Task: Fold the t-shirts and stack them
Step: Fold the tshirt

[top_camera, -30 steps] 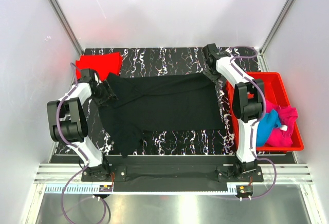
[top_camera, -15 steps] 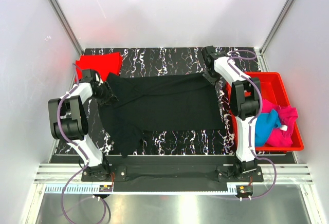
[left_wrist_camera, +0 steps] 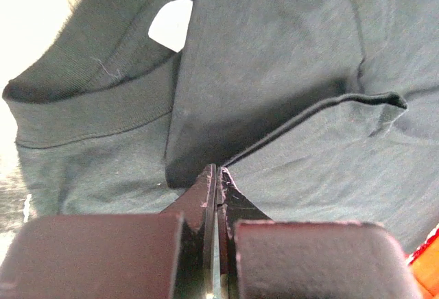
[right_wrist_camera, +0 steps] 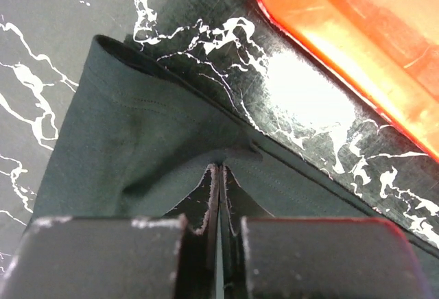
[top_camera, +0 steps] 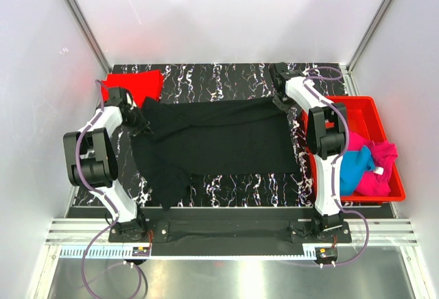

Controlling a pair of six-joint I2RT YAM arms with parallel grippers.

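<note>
A marbled black table [top_camera: 226, 189] carries the black t-shirt [top_camera: 219, 138], spread flat across its middle with one sleeve trailing toward 7 o'clock. The red bin [top_camera: 367, 110] sits at 3 o'clock and a folded red t-shirt [top_camera: 134, 83] lies at 10 o'clock. Bunched together in the bin are the bright blue t-shirt [top_camera: 355, 169] and magenta t-shirt [top_camera: 384, 169]. The left gripper [left_wrist_camera: 216, 175] pinches the black cloth at 9 o'clock, seemingly near the collar. The right gripper [right_wrist_camera: 218, 172] is pressed tight on its hem at 1 o'clock.
</note>
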